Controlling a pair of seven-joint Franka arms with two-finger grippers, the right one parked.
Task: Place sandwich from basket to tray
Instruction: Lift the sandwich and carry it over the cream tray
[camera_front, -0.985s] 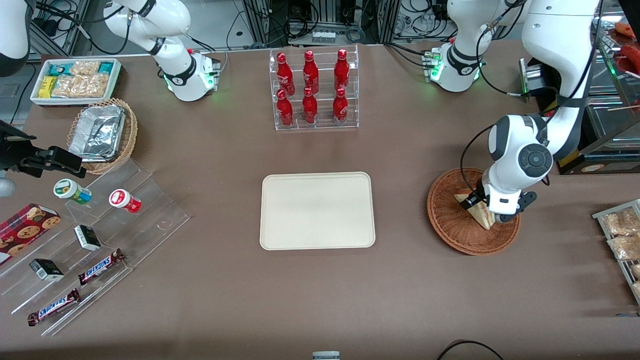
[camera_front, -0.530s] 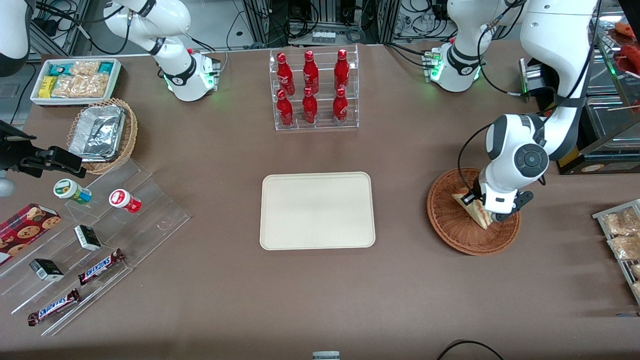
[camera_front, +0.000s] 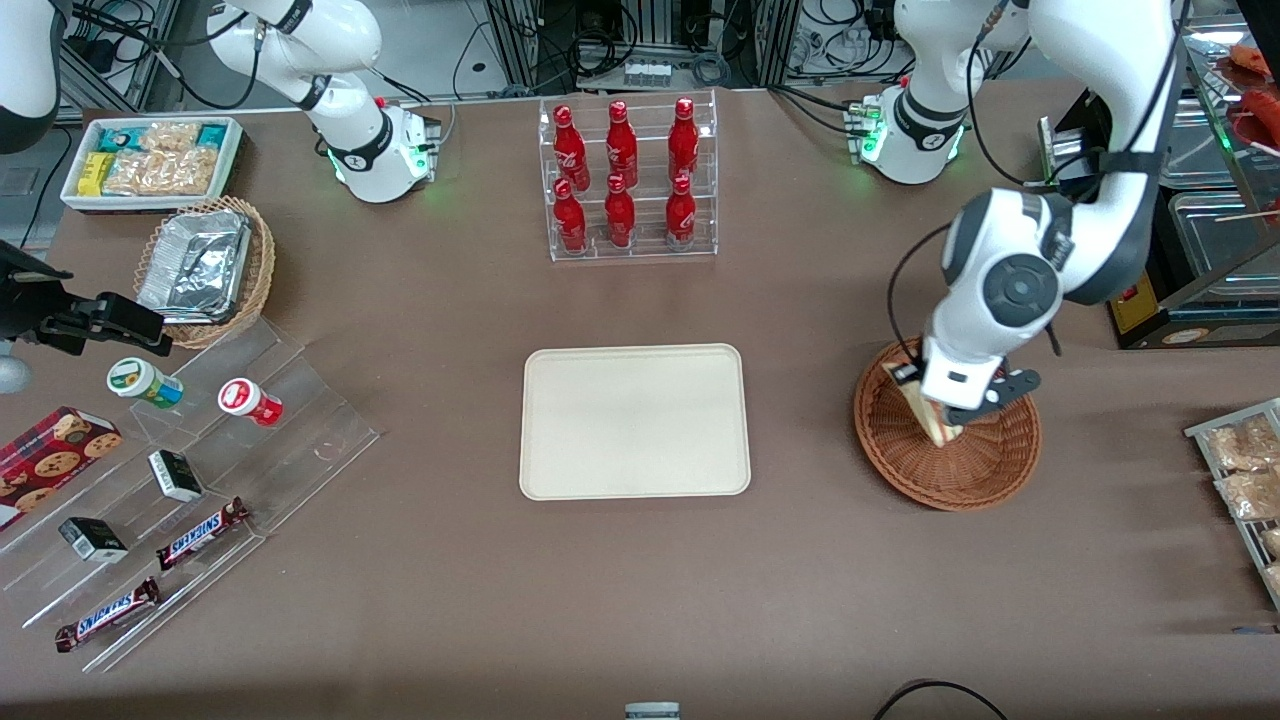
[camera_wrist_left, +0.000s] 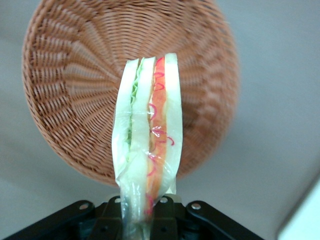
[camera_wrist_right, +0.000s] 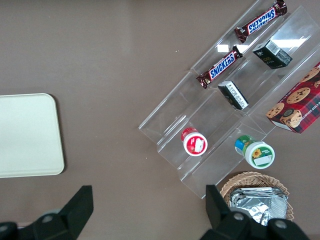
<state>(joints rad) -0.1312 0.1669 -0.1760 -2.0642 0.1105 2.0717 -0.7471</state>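
Lifted since a second ago: pincer (camera_front: 938, 405) now above basket (camera_front: 985, 470), clamped on sandwich (camera_front: 930, 415), wedge hanging clear of the weave. Tray (camera_front: 634, 421) lies at nine o'clock across bare desk (camera_front: 800, 560); carry goes that way.

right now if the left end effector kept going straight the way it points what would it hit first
Probably the basket. The end effector, shut on the sandwich, points down at it, and the wrist view shows the woven floor right past the sandwich's tip. How much gap remains is unclear.
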